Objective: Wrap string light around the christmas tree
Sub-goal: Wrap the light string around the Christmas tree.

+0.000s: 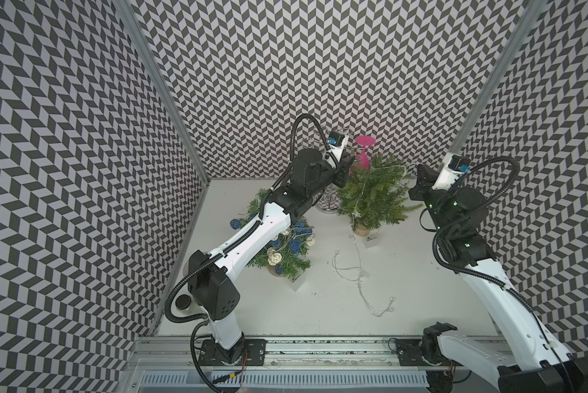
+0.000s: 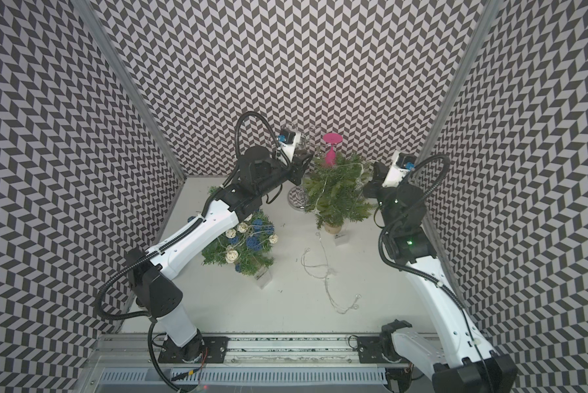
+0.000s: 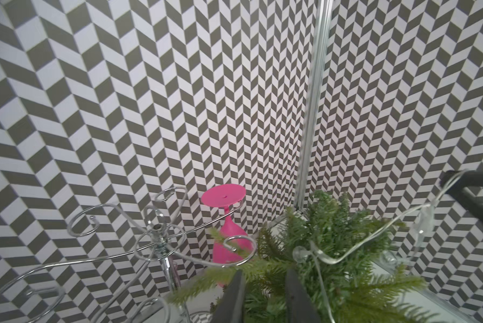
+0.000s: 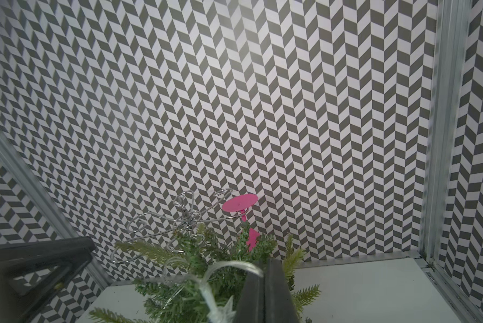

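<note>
— From where are the two top views looking?
— Both are hanging high above the near edge, side by side, looking down and forward over the whole tabletop; they are sharing almost everything.
— And the wrist cameras?
— Each is sitting just behind its jaws, facing the back wall; both are catching the christmas tree close up, plus the wire rack and pink glass.
</note>
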`<state>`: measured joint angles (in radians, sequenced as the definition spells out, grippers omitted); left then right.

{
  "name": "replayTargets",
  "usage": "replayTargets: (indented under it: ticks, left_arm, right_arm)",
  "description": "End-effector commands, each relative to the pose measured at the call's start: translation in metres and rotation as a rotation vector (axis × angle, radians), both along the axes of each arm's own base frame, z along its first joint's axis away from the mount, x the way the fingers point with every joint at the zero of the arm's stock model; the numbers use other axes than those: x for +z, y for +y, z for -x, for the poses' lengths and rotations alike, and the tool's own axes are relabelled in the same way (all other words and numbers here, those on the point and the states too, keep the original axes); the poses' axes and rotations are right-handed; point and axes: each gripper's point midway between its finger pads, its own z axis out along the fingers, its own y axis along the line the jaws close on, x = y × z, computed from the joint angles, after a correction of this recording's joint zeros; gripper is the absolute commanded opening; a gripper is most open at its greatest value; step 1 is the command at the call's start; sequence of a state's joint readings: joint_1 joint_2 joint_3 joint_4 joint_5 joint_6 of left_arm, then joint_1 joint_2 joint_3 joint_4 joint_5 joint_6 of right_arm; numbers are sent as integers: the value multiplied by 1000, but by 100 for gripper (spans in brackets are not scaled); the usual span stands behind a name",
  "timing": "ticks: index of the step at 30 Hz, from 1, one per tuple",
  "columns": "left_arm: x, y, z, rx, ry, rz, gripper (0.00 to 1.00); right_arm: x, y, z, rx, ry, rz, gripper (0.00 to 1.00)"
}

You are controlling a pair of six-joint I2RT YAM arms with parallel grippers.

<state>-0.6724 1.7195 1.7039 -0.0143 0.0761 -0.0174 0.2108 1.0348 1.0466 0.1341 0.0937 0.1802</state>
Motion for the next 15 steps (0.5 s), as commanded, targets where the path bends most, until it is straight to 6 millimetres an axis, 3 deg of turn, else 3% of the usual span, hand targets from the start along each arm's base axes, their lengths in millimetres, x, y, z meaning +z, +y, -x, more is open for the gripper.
replayTargets:
  ticks: [1,3,5,11,13,15]
  left_arm:
    - [13,9,19,-34,-66,69,15]
    - [13,17,34,-52,-72,112,32]
    - [13,17,56,-110,-90,122,41]
    - [-22,13,103,-135,-83,115,73]
    - [-31,7,106,-125,-69,91,82]
    - [-34,-2,104,-135,-38,42,84]
  right_arm:
    - [33,9,20,82,-133,-36,0]
    - [35,13,23,106,-143,-31,0]
    - [38,18,27,136,-154,-27,0]
    - [44,26,33,192,-182,-22,0]
    - [42,29,30,207,-172,-21,0]
    - [40,30,28,211,-165,-24,0]
